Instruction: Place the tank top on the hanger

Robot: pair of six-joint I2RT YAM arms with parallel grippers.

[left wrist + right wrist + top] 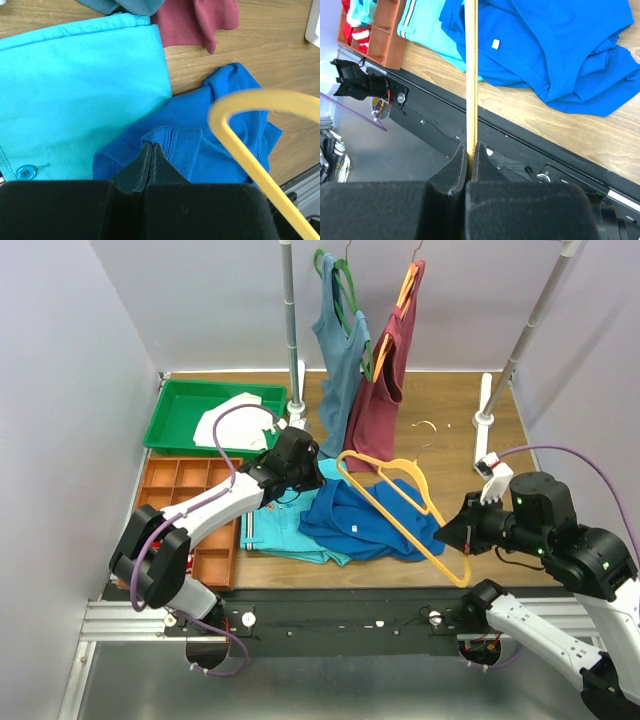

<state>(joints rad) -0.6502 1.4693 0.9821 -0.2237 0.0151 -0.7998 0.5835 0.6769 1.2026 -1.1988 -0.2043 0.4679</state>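
Our left tool [151, 148] pinches the tank top [220, 110] at its tips; our right tool [470, 150] pinches the hanger [471, 75], whose frame ahead is not yet inside the cloth.

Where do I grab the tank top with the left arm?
The tank top by its ribbed band, from the left arm's side: it stands up in a fold, left of the hanger. The left gripper looks pinched on it.
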